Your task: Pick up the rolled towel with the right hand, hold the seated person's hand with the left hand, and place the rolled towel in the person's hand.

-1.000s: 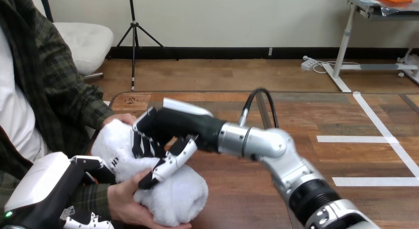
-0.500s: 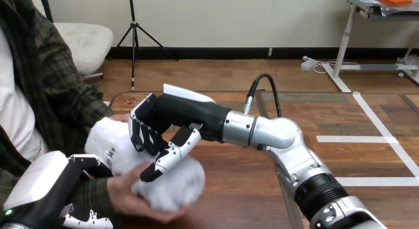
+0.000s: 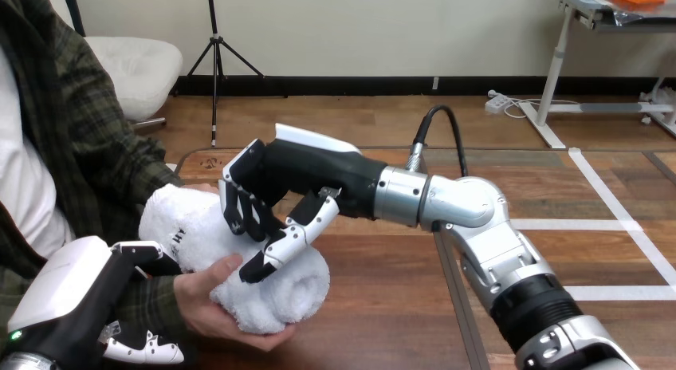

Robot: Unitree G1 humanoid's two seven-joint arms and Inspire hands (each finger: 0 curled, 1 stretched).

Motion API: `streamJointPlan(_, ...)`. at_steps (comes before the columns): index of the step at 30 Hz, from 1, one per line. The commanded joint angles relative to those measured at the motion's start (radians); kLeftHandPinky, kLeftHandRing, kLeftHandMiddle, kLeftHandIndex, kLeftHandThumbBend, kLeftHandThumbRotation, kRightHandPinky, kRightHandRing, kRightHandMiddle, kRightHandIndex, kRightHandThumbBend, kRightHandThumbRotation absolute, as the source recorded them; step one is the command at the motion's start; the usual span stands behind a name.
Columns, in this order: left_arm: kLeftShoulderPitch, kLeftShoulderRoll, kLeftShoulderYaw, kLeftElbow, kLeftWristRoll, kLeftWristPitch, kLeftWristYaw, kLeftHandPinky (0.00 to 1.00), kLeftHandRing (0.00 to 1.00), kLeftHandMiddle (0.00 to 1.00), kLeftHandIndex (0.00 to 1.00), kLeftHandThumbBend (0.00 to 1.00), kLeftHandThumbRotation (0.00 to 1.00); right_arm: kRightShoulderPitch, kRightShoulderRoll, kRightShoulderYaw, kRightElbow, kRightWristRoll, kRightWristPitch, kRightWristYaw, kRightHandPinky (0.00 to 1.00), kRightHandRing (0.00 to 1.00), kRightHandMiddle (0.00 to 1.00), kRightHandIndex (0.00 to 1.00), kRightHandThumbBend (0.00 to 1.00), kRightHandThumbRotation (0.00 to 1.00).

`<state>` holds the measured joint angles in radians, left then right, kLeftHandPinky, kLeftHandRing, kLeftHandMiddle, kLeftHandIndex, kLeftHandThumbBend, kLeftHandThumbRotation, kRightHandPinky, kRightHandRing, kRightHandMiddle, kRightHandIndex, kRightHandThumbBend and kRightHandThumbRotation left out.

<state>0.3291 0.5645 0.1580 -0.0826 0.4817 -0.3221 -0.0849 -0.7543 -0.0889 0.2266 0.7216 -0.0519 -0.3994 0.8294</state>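
towel: the rolled towel (image 3: 295, 282) is lying in the person's hand (image 3: 209, 306), low at the view's left, lifted just off the worktop (image 3: 383, 306). Their palm cups it from underneath with a thumb up the near side, so the weight looks like theirs.

right hand: the right hand (image 3: 299, 175) reaches in over the roll. Its fingers (image 3: 239, 214) hook over the top and the thumb lies down the front, so it's a loose pinch on the towel, probably just to stop it rolling off.

left hand: the left hand (image 3: 68, 294) is down at the bottom left corner, held open round the person's forearm with the fingers over the sleeve and the thumb below.

progress: I'd say the placing is basically done.

next: my guess is the right-hand fingers need to spread and lift straight up so they don't snag the fluffy cloth.

risk: the roll overhangs the palm at both ends, so it could tip.
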Motion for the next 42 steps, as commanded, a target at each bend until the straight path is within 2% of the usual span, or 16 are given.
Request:
streamJointPlan(1,-0.037,-0.008,-0.021,0.005,0.0,0.008,0.005,0.49,0.53,0.57,0.57,0.99,0.0,0.001,-0.016,-0.011,-0.08,0.025,0.023,0.001,0.14,0.19,0.28,0.34,0.86,0.0)
streamJointPlan(5,-0.049,-0.006,-0.025,0.021,0.0,-0.015,0.018,0.48,0.52,0.56,0.56,1.0,0.0,0.013,-0.013,-0.002,-0.111,0.024,0.043,0.001,0.13,0.18,0.27,0.33,0.86,0.0)
streamJointPlan(10,-0.054,-0.003,-0.029,0.014,0.008,-0.012,0.02,0.48,0.52,0.56,0.56,1.0,0.0,0.031,-0.013,0.01,-0.134,0.016,0.042,0.003,0.12,0.17,0.26,0.33,0.87,0.0)
streamJointPlan(13,-0.057,-0.008,-0.031,0.016,0.009,-0.01,0.027,0.48,0.51,0.55,0.56,1.0,0.0,0.043,-0.016,0.018,-0.162,0.017,0.077,0.015,0.11,0.17,0.26,0.33,0.87,0.0)
streamJointPlan(16,-0.06,-0.009,-0.035,0.011,0.017,-0.009,0.033,0.48,0.51,0.55,0.56,1.0,0.0,0.053,-0.019,0.022,-0.171,0.013,0.075,0.021,0.12,0.17,0.27,0.34,0.87,0.0)
streamJointPlan(19,-0.061,-0.01,-0.037,0.003,0.023,0.001,0.035,0.48,0.52,0.55,0.56,1.0,0.0,0.065,-0.02,0.025,-0.189,0.017,0.102,0.027,0.13,0.18,0.27,0.34,0.87,0.0)
streamJointPlan(22,-0.064,-0.013,-0.038,0.01,0.019,-0.013,0.047,0.48,0.51,0.55,0.56,1.0,0.0,0.073,-0.032,0.036,-0.215,-0.004,0.112,0.022,0.13,0.18,0.28,0.34,0.86,0.0)
streamJointPlan(25,-0.063,-0.017,-0.04,-0.001,0.026,0.007,0.047,0.48,0.52,0.55,0.56,1.0,0.0,0.084,-0.034,0.038,-0.226,-0.002,0.123,0.021,0.13,0.18,0.28,0.34,0.86,0.0)
streamJointPlan(34,-0.048,-0.036,-0.039,-0.037,0.02,0.04,0.03,0.48,0.52,0.55,0.56,0.98,0.0,0.099,-0.059,0.054,-0.246,-0.009,0.13,0.024,0.14,0.18,0.29,0.34,0.85,0.0)
streamJointPlan(38,-0.049,-0.039,-0.043,-0.019,0.042,0.01,0.061,0.48,0.51,0.55,0.56,0.98,0.0,0.105,-0.064,0.057,-0.26,-0.008,0.141,0.023,0.13,0.18,0.28,0.34,0.84,0.0)
streamJointPlan(42,-0.048,-0.047,-0.045,-0.017,0.043,0.01,0.065,0.47,0.51,0.55,0.55,0.98,0.0,0.11,-0.067,0.061,-0.266,-0.013,0.142,0.015,0.13,0.18,0.29,0.35,0.85,0.0)
